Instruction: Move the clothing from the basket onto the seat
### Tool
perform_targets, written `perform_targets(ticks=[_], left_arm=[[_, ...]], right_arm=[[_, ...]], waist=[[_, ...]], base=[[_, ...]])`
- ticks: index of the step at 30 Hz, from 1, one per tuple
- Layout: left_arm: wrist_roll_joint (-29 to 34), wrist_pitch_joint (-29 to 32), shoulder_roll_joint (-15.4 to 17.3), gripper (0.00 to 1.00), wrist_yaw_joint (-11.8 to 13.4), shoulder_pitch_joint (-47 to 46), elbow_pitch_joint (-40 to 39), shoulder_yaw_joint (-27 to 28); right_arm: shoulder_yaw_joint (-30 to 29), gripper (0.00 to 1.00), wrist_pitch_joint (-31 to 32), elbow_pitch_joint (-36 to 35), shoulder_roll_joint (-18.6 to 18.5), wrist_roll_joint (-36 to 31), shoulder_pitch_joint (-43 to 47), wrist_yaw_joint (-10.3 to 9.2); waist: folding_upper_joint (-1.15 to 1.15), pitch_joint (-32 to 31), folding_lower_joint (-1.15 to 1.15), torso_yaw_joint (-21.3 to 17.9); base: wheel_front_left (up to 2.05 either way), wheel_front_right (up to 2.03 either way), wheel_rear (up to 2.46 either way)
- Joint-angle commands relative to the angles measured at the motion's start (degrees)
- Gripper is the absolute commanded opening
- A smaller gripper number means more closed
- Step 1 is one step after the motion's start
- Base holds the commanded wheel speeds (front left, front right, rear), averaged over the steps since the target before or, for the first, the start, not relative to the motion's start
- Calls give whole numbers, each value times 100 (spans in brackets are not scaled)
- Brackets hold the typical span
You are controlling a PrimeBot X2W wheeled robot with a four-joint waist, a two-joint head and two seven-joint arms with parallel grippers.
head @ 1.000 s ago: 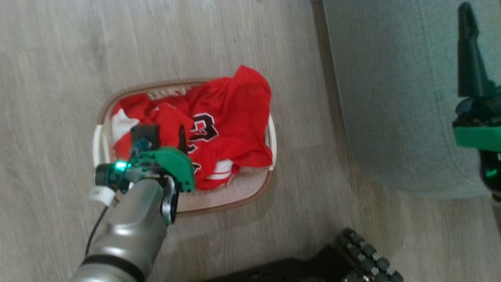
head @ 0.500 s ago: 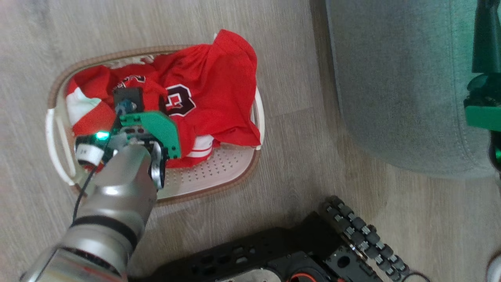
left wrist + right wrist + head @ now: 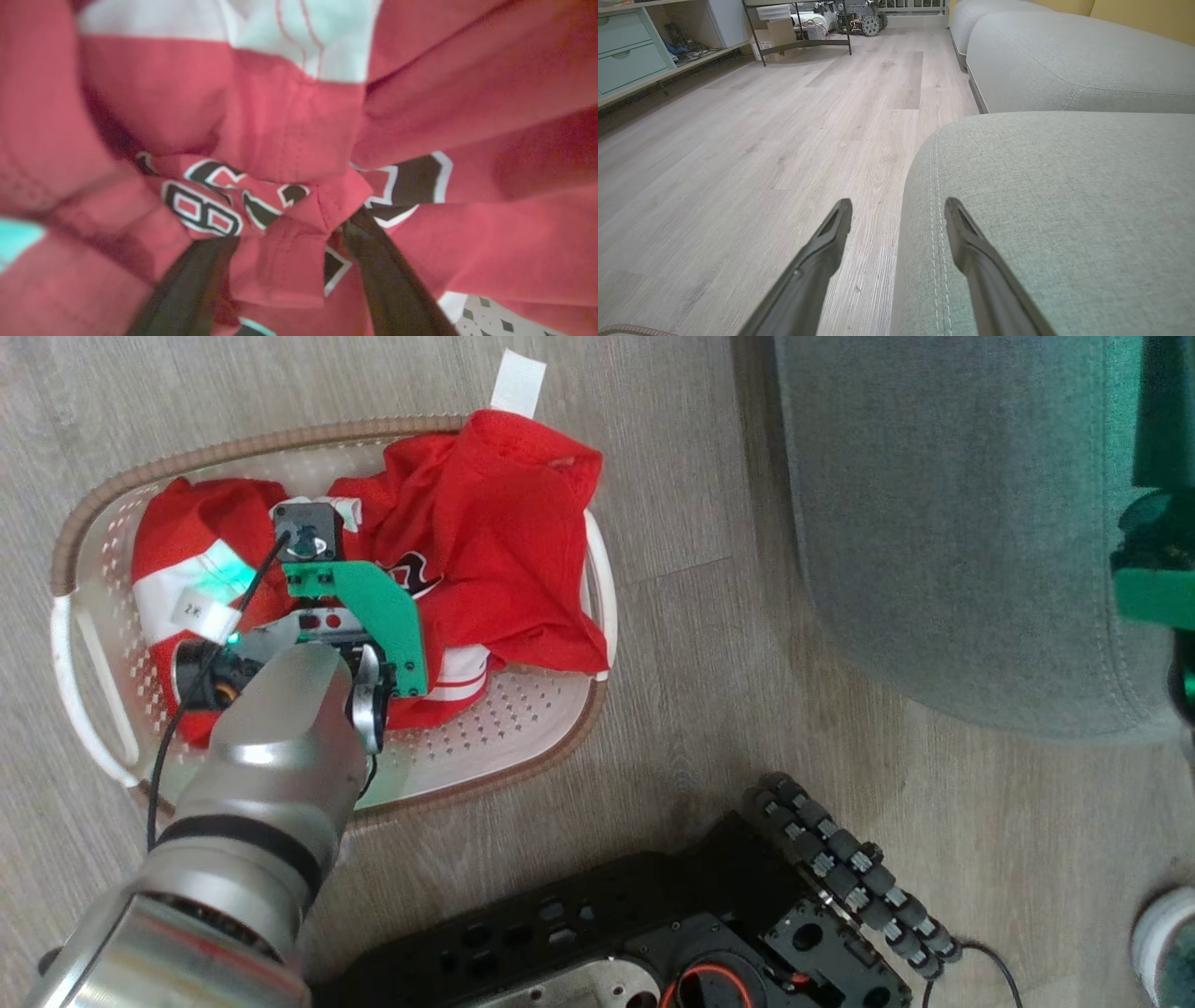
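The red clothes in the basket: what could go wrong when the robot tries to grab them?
The left claw stands open around just a small fold of the clothing, so it might slip out. The clothing hangs over the rim of the basket, so lifting could snag and tug the basket along. A dangling end might drag on the floor before reaching the seat.

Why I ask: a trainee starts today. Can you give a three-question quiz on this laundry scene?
1. True or false: the clothing already lies on the seat.
2. The left claw is: A) open, a red fold between its fingers; B) shut and empty; C) holding a shoe.
3. What does the basket stand on?
Key: 1 false, it is in the basket. 2 A. 3 The wood floor, beside the seat.
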Motion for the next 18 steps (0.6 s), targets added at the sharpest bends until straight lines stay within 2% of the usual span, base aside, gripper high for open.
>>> perform_targets(ticks=[1,2,3,10,18], left_arm=[[-51,-3,61,54,-29,166,12,16],[-58,-68,61,6,-47,156,12,2],[-70,-134,61,0,-67,152,13,-10],[-209,-453,61,0,-215,236,1,-98],[-430,-988,61,0,-438,723,-121,-258]], right_arm=[[17,100,-36,-149,-106,55,182,-1],[12,100,-36,-150,-114,54,181,-1],[8,100,-36,-149,-120,50,181,-1],[57,100,-36,-131,-133,17,182,-1],[171,100,-36,-7,-83,-47,348,-1]], waist=[[0,4,0,10],[0,5,0,21],[0,3,0,32],[0,-229,0,132],[0,-1208,0,246]], base=[[0,0,0],[0,0,0],[0,0,0],[0,0,0],[0,0,0]])
